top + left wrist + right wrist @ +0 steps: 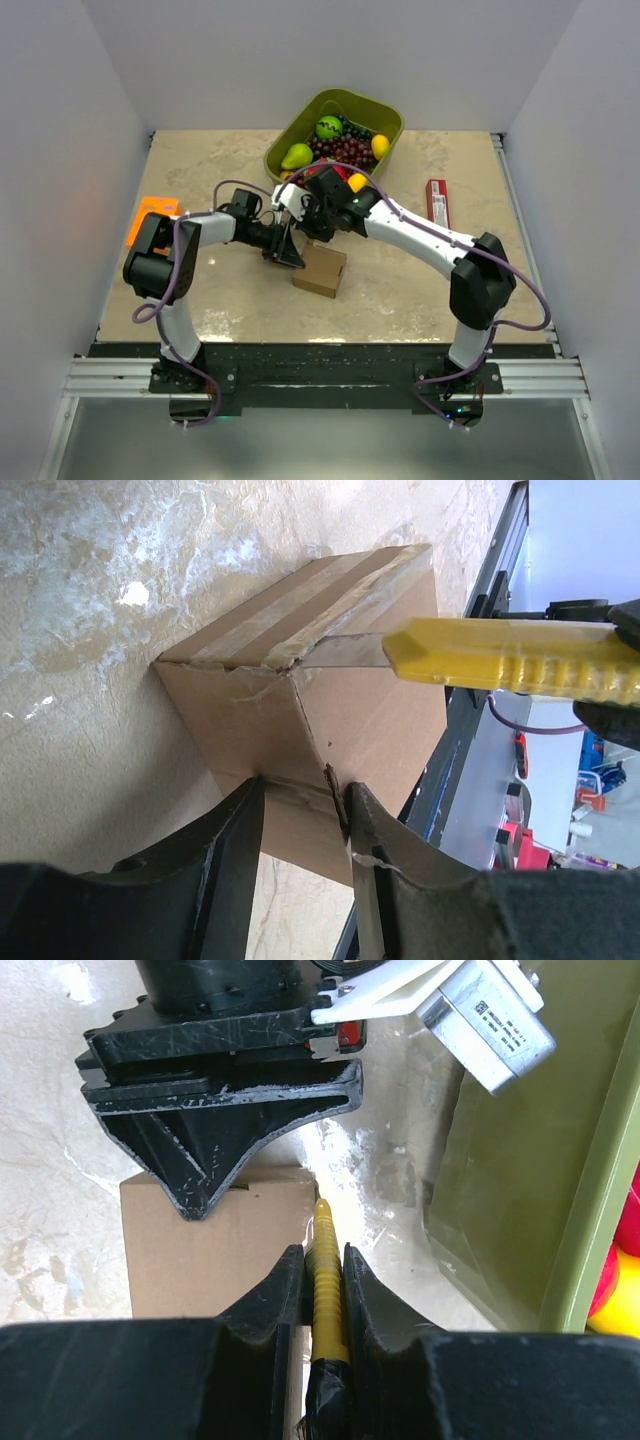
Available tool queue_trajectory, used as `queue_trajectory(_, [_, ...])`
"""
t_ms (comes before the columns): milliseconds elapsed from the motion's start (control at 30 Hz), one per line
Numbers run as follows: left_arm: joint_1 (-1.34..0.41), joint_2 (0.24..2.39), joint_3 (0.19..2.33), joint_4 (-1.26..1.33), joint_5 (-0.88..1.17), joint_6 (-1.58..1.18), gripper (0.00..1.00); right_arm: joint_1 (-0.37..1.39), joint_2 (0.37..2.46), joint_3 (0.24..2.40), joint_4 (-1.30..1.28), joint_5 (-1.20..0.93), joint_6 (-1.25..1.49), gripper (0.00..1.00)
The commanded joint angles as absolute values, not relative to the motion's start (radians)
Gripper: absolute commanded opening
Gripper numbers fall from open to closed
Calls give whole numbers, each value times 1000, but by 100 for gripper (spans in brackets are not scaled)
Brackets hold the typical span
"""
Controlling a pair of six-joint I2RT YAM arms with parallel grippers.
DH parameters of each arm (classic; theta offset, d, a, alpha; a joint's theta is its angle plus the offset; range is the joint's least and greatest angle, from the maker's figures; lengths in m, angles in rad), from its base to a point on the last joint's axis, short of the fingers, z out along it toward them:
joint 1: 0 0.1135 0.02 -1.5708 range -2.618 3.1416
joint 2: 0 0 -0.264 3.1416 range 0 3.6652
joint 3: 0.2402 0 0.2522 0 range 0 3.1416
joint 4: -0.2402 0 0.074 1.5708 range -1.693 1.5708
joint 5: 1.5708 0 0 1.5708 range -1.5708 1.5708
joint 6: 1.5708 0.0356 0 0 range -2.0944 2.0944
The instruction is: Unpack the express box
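The express box (320, 270) is a small brown cardboard box with clear tape along its top seam (300, 610), lying on the marble table between both arms. My left gripper (288, 248) meets its left corner. In the left wrist view its fingers (240, 820) press against the cardboard (350, 720) on both sides of the corner edge. My right gripper (323, 1260) is shut on a yellow utility knife (327, 1270). The knife's blade (350, 652) is pushed into the taped top edge of the box, with the yellow handle (510, 660) sticking out to the right.
A green fruit tub (335, 130) with grapes, a pear and lemons stands right behind the grippers, and its wall (540, 1160) is close on the right of the knife. A slim red packet (437, 203) lies at the right. An orange tray (150, 215) lies at the left edge.
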State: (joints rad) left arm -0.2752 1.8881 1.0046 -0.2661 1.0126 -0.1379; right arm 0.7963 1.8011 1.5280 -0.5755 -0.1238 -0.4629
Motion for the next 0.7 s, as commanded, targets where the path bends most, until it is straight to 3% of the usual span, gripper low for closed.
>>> queue_trajectory(0, [-282,1936,976,-268,807,-153,0,793,1825,1606,-736,-15,-413,0])
queue_trajectory(667, [-284,1916,965,-256,735,-204,0,798,1671,1411,-764,114,-282,0])
